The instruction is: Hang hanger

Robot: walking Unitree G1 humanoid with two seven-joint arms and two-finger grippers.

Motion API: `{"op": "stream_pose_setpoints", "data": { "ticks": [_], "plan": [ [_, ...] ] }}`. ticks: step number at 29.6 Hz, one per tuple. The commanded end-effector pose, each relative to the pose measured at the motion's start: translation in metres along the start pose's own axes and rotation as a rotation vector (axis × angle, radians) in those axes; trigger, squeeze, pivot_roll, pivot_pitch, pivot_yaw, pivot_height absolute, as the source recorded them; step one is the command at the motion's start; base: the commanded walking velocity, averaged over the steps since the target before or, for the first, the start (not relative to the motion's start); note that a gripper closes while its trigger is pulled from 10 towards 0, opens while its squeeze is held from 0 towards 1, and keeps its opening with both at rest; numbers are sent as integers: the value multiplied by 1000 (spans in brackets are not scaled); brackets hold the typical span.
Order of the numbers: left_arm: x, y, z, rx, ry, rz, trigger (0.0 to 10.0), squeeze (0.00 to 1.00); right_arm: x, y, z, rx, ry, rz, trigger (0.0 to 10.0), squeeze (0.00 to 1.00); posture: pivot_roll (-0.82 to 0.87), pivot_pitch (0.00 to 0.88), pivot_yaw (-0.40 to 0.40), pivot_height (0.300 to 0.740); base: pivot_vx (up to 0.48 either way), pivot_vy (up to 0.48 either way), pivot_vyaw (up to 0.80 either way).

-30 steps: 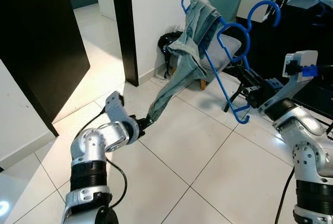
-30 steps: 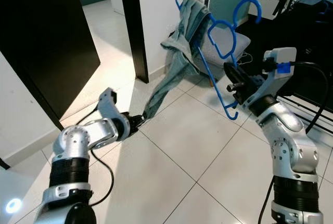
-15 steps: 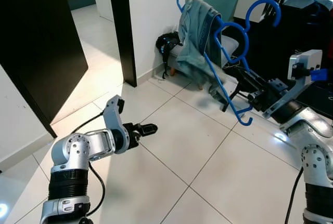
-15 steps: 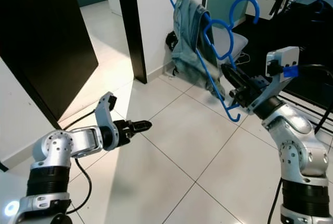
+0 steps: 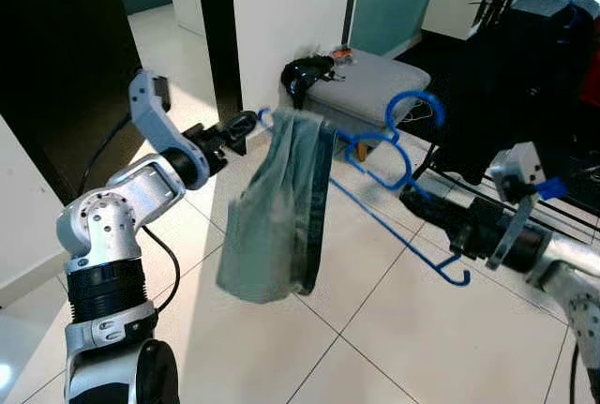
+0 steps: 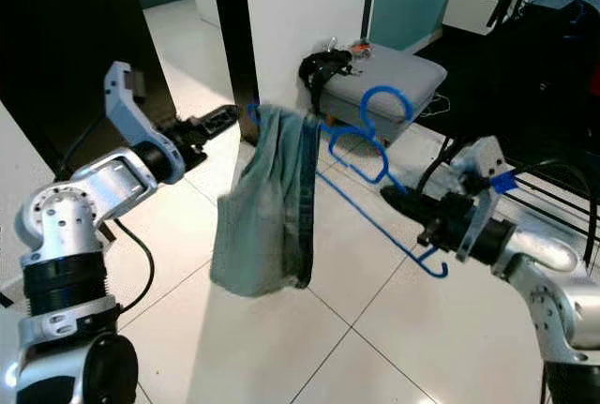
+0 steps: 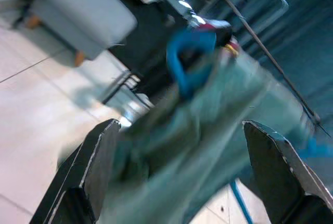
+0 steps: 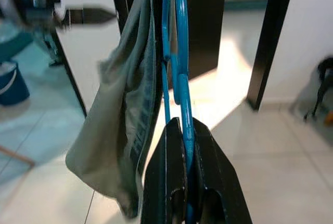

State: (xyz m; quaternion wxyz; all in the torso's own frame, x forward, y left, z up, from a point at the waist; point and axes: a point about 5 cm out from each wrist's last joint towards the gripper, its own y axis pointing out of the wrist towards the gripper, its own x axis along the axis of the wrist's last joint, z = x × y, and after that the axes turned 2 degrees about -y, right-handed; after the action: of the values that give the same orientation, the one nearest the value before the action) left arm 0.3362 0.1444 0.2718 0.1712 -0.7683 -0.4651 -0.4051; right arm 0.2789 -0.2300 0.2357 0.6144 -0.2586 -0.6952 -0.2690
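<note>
A blue plastic hanger (image 5: pixel 411 96) lies nearly level above the tiled floor, and my right gripper (image 5: pixel 427 207) is shut on its sloping upper bar; the right wrist view has both black fingers (image 8: pixel 208 182) clamped on the blue bar (image 8: pixel 183 26). A grey-green denim garment (image 5: pixel 277 216) droops from the hanger's far end. My left gripper (image 5: pixel 239 128) is raised to that end, beside the garment's top. In the left wrist view its fingers (image 7: pixel 88 172) stand wide apart with the garment (image 7: pixel 208 146) between them, unclamped.
A grey padded stool (image 5: pixel 375 76) with a black object on it stands against the white wall behind the hanger. A dark door (image 5: pixel 66 57) is at the left. Dark furniture and clothing (image 5: pixel 525 57) crowd the right. Open tiles (image 5: pixel 375 348) lie in front.
The right arm has lowered the hanger from upright to nearly level, so the garment now dangles from its far end. The left arm rose from near the floor to that end.
</note>
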Motion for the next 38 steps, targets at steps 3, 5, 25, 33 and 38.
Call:
{"op": "stream_pose_setpoints", "data": {
  "ticks": [3,5,25,33,38],
  "plan": [
    [-8,-8,-6,-79,42,71,10000,0,15,0,0,32,-1,-67,10000,0,-1,104,-12,740,0,0,0],
    [-9,-8,-7,-85,47,77,10000,0,18,0,1,42,-3,-81,10000,0,-1,104,-12,740,0,0,0],
    [19,2,-45,19,488,-203,10000,0,10,39,5,27,1,-72,10000,0,1,99,-14,740,0,0,0],
    [16,3,-48,5,538,-204,10000,0,15,43,4,54,9,-100,10000,0,2,98,-14,740,0,0,0],
    [18,2,-46,25,580,-221,10000,0,16,38,5,91,0,-95,10000,0,4,92,-16,740,0,0,0]
  ]
}}
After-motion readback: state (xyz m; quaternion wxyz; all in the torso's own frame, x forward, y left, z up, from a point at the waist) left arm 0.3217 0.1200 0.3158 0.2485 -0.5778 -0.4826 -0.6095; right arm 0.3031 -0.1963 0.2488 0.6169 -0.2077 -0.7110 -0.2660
